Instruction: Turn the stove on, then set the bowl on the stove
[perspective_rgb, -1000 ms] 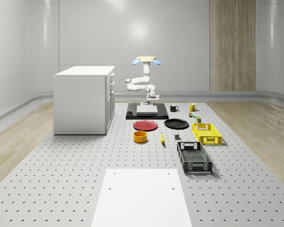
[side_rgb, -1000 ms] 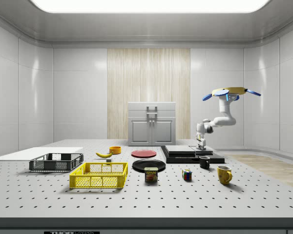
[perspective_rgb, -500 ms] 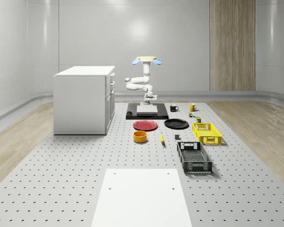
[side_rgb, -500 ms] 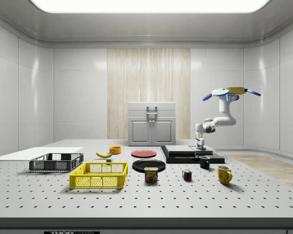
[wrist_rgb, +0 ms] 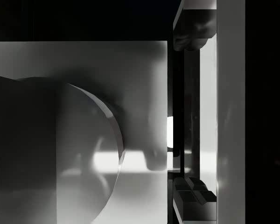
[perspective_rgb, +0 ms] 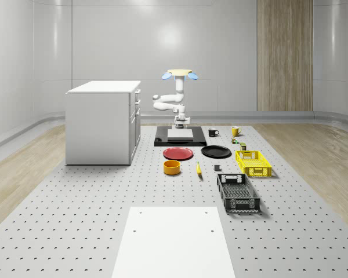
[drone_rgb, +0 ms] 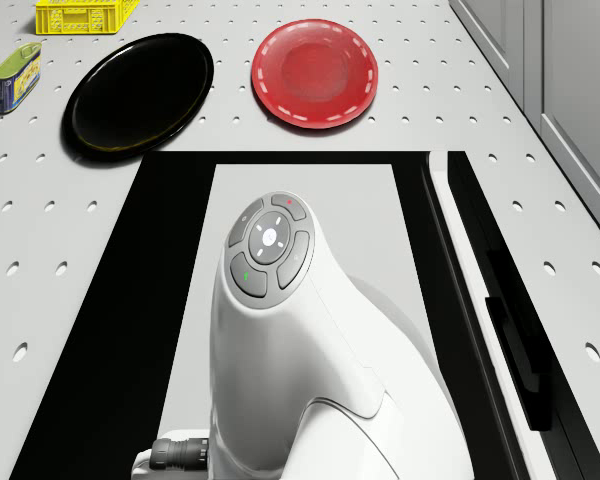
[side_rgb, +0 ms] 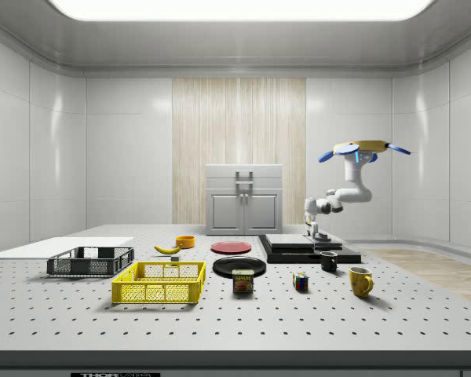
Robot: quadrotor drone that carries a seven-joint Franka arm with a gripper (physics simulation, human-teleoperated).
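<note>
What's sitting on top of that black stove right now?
The stove carries a pale grey plate, with no pot or bowl on it. The claw hangs low over its far end, beneath the hovering drone. The arm covers part of the plate. The orange bowl sits on the table.

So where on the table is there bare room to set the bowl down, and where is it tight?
Open floor lies between the white mat and the bowl, and in front of the cabinet. It is crowded from the black crate through the yellow crate to the mugs. The drone hovers beyond the stove, claw low over it.
</note>
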